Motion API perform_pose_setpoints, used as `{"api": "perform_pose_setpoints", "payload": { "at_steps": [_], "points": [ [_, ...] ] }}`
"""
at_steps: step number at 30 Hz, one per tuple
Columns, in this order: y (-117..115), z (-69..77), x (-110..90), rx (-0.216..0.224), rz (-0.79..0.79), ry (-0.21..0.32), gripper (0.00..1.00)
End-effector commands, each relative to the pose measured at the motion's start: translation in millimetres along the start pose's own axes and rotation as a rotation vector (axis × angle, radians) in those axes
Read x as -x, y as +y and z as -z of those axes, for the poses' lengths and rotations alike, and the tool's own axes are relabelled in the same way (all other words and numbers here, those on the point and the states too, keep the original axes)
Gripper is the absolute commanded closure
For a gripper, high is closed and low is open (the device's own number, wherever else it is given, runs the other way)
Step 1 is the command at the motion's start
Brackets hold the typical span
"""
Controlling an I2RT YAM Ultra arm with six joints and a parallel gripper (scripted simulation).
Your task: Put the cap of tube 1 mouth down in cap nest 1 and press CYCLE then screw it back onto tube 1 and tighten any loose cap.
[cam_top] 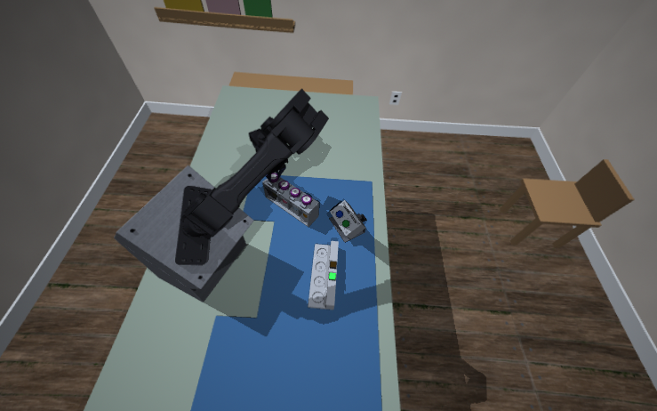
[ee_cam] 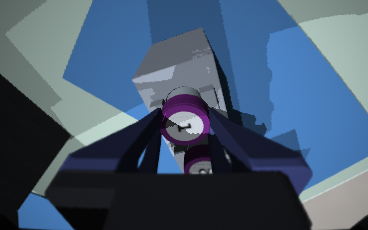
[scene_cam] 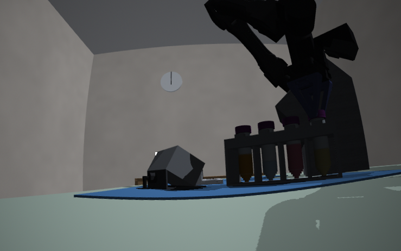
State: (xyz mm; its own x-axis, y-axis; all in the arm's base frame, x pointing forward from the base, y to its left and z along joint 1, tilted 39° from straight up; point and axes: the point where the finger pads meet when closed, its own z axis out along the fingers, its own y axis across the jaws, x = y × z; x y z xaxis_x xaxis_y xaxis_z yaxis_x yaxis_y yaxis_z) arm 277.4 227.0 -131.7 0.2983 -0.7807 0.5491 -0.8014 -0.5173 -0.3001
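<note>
The black six-joint arm point(cam_top: 249, 173) rises from its foot at about 8 o'clock in the top view and reaches toward 1 o'clock, its elbe folded high and the wrist pointing straight down. The dark parallel gripper point(ee_cam: 185, 125) hangs vertical, its two fingers clamped from 9 and 3 o'clock on the purple round cap with a white dot point(ee_cam: 182, 122).

Matte black angular arm point(cam_top: 249, 171), dark navy tapered pincer point(ee_cam: 184, 131) fingers, seemingly unmarked

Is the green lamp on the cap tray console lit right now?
Yes, in the top view the green lamp glows bright on the console beside the cap tray, while the amber lamp above it looks dark.
</note>
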Motion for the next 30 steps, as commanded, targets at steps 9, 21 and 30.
{"api": "perform_pose_setpoints", "payload": {
  "at_steps": [9, 21, 30],
  "points": [
    [-3.7, 3.7, 1.6, -0.009, -0.613, -0.012, 1.0],
    [-3.7, 3.4, 1.6, -0.006, -1.113, -0.014, 1.0],
    [-3.7, 3.2, 1.5, -0.003, -1.563, -0.016, 1.0]
  ]
}}
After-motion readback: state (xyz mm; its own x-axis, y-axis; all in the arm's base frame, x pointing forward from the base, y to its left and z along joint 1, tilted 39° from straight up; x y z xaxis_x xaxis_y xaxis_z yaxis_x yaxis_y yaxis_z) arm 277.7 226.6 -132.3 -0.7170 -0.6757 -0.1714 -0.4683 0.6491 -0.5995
